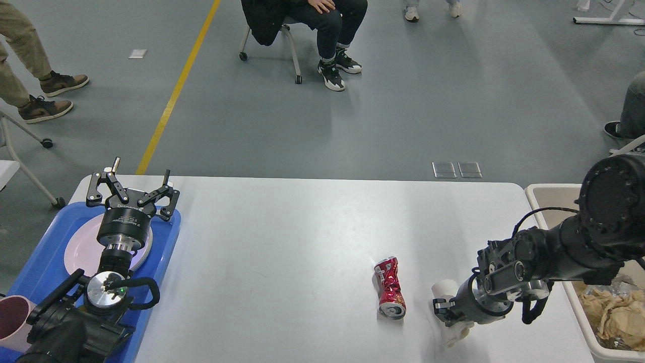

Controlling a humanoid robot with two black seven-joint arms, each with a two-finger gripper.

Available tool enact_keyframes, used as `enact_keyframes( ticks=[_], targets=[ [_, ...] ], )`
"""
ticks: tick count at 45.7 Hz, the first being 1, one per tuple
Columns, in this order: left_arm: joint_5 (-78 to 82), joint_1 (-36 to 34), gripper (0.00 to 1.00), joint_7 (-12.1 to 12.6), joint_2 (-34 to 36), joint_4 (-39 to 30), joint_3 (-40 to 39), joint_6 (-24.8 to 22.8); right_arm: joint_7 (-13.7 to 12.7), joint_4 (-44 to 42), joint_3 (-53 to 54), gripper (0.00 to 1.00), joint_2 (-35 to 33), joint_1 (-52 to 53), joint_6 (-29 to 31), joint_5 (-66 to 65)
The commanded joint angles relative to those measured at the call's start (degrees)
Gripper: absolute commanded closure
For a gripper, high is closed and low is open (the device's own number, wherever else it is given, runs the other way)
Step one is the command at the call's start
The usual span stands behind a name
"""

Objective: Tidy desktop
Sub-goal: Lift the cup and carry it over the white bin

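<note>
The desktop [282, 242] is a wide white tabletop. A crushed red can [389, 294] lies on it right of centre. Just right of the can, my right gripper [445, 313] is shut across a white paper cup [443, 289]. The cup is tilted, and its ends stick out above and below the fingers. My left gripper [133, 187] stands open at the table's left end, above a pink plate [83, 247] in a blue tray [43, 262]. Nothing is between its fingers.
A beige bin [546, 194] with crumpled brown paper [612, 310] stands off the table's right edge. A pink cup [11, 322] sits at the tray's near left corner. A seated person and other people's feet are on the grey floor beyond the table.
</note>
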Motion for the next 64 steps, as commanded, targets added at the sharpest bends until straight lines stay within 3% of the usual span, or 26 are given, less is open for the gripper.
enact_keyframes(
  ticks=[1,8,15,21,25,30,33,49,55,64],
  targets=[
    [0.0,0.0,0.04,0.0,0.0,0.0,0.0,0.0,0.0,0.3,0.0,1.0,0.0,0.2,0.2,0.7],
    [0.0,0.0,0.04,0.0,0.0,0.0,0.0,0.0,0.1,4.9,-0.1,1.0,-3.5,6.2,3.1,1.7],
    [0.0,0.0,0.04,0.0,0.0,0.0,0.0,0.0,0.0,14.5,-2.1,1.0,-7.7,20.3,6.7,3.2],
    [0.0,0.0,0.04,0.0,0.0,0.0,0.0,0.0,-0.3,18.1,-6.2,1.0,-10.7,33.9,15.7,3.2],
    [0.0,0.0,0.04,0.0,0.1,0.0,0.0,0.0,-3.8,18.3,-9.1,1.0,-12.1,41.4,23.9,3.2],
    [0.0,0.0,0.04,0.0,0.1,0.0,0.0,0.0,-9.8,18.4,-10.8,1.0,-12.8,47.2,28.2,3.2],
    [0.0,0.0,0.04,0.0,0.1,0.0,0.0,0.0,-10.6,19.1,-11.2,1.0,-13.6,49.2,29.0,3.3],
    [0.0,0.0,0.04,0.0,0.1,0.0,0.0,0.0,-10.5,16.1,-13.7,1.0,-18.2,47.5,27.9,2.7],
    [0.0,0.0,0.04,0.0,0.0,0.0,0.0,0.0,-10.5,7.3,-14.3,1.0,-24.4,39.2,28.0,1.1],
    [0.0,0.0,0.04,0.0,0.0,0.0,0.0,0.0,-10.5,-12.8,-11.2,1.0,-32.5,21.0,27.9,-1.0]
  ],
)
